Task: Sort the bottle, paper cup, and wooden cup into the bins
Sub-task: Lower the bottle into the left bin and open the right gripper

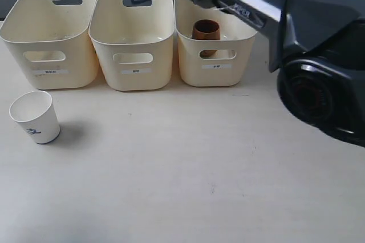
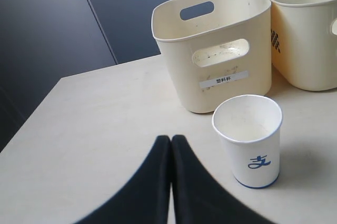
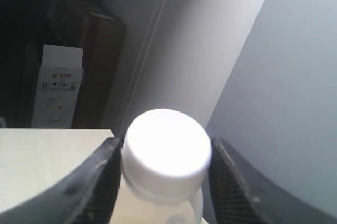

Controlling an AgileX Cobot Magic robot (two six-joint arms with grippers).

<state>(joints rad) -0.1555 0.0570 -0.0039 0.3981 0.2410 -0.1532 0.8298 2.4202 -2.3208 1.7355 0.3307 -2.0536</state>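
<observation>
Gripping bottle (image 3: 166, 150) at neck, right gripper (image 3: 164, 174) clamped below white cap. Likely light, slippery plastic. Left gripper (image 2: 171, 145) pressed together beside paper cup (image 2: 248, 140).

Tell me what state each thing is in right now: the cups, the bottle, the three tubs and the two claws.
Bottle: capped, held in the air above the left bin.
Paper cup: upright on the table, open, looks empty.
Wooden cup: inside the right bin.
Left bin: nothing visible inside.
Middle bin: nothing visible inside.
Right bin: holds the wooden cup.
Left gripper: shut, empty, near the paper cup.
Right gripper: clamped on the bottle's neck.
</observation>
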